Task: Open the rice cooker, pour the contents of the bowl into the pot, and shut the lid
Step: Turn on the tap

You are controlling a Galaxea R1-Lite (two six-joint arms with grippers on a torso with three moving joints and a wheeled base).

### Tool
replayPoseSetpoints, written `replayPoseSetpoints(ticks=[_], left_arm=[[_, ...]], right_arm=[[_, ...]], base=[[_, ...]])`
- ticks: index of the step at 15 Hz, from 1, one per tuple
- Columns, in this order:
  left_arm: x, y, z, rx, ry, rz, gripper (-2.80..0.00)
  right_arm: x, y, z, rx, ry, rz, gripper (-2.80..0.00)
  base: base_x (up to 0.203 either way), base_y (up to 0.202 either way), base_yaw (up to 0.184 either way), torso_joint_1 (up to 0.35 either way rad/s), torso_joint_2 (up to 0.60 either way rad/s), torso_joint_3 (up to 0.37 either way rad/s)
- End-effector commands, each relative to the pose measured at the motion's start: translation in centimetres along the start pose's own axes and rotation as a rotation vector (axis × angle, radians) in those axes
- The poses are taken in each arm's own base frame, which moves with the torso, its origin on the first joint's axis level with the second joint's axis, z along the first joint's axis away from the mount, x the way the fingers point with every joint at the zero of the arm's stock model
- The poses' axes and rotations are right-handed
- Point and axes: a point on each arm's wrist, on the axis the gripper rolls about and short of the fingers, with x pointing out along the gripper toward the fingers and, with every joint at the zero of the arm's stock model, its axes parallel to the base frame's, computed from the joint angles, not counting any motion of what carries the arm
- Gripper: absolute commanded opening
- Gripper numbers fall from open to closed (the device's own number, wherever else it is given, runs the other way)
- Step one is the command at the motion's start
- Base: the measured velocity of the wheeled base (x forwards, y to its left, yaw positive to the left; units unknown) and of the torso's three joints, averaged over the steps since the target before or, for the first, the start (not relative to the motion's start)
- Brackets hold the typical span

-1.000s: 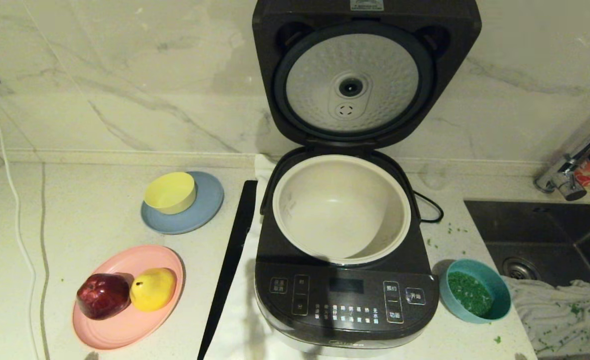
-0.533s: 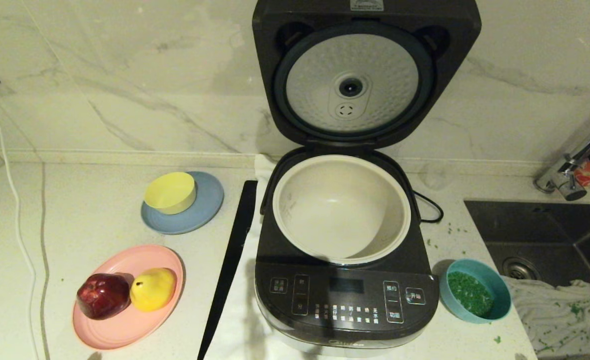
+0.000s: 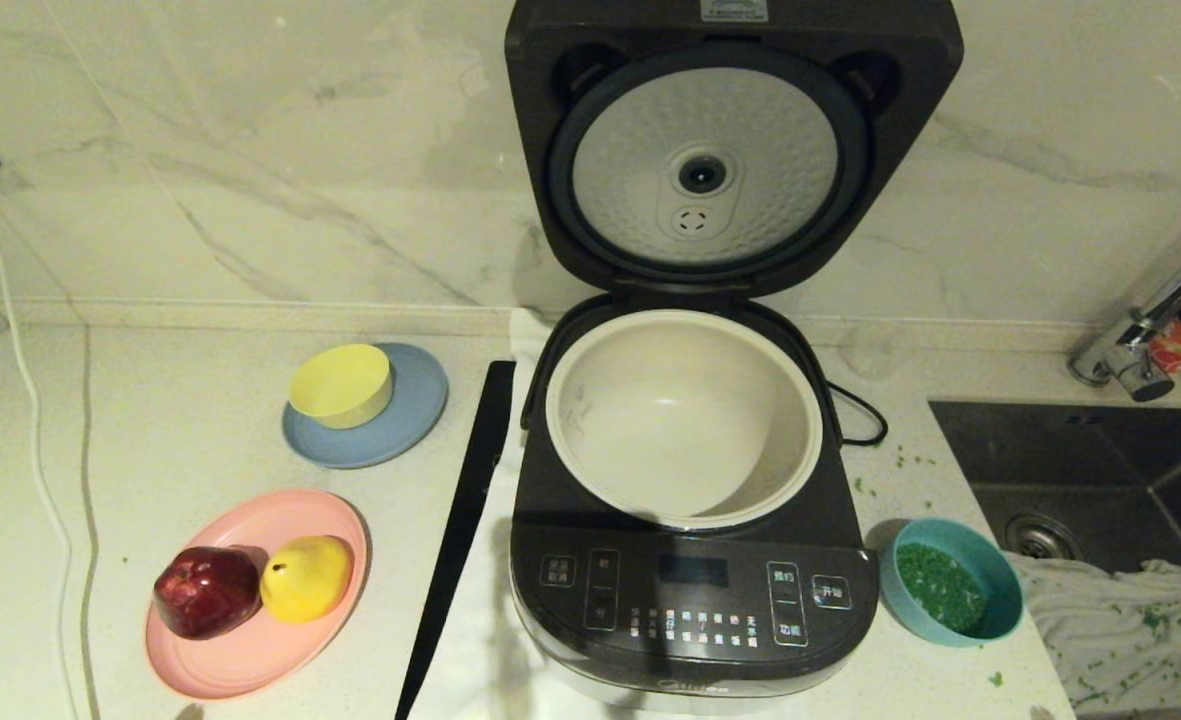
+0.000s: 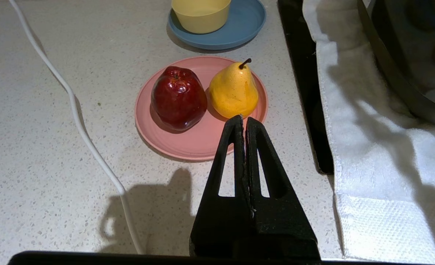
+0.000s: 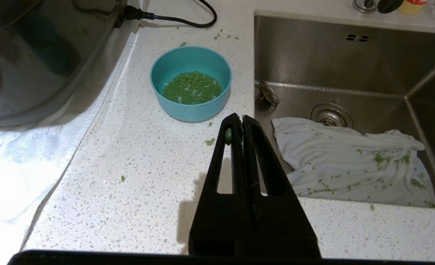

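- The rice cooker (image 3: 690,600) was dark grey, with white-labelled buttons.
- The pot (image 3: 685,415) was cream-white.
- The lid (image 3: 730,150) showed dimpled silver.
- The bowl (image 3: 953,594) was teal, the contents (image 3: 938,585) bright green.

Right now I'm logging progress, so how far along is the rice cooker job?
Done: the lid stands open over the empty pot. In hand: nothing; the left gripper and right gripper are both shut and hold nothing, short of the counter items. Left: the bowl sits full of green bits, unpoured, then closing the lid.
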Motion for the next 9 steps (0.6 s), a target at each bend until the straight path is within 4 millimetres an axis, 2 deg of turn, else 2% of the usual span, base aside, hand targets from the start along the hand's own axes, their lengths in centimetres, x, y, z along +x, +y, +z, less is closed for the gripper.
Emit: replayPoseSetpoints(ticks=[1, 4, 5, 7, 9], left_arm=[[0.0, 0.0, -0.2, 0.001, 0.006, -0.001, -2.80], [0.0, 0.0, -0.2, -0.001, 0.006, -0.001, -2.80], [0.0, 0.0, -0.2, 0.001, 0.006, -0.001, -2.80], [0.0, 0.0, -0.2, 0.001, 0.006, -0.001, -2.80], [0.0, 0.0, -0.2, -0.001, 0.006, -0.001, -2.80]], right_arm=[[-0.3, 0.0, 0.7, 0.003, -0.006, -0.001, -2.80], [-2.0, 0.0, 6.4, 0.034, -0.058, 0.012, -2.80], [-1.5, -0.1, 8.0, 0.037, -0.021, 0.012, -2.80], [0.7, -0.1, 10.8, 0.019, 0.060, -0.005, -2.80], [4.8, -0.4, 13.3, -0.009, 0.150, -0.059, -2.80]], base=[[0.000, 0.000, 0.000, 0.000, 0.00, 0.000], [0.000, 0.000, 0.000, 0.000, 0.00, 0.000], [0.000, 0.000, 0.000, 0.000, 0.00, 0.000], [0.000, 0.000, 0.000, 0.000, 0.00, 0.000], [0.000, 0.000, 0.000, 0.000, 0.00, 0.000]])
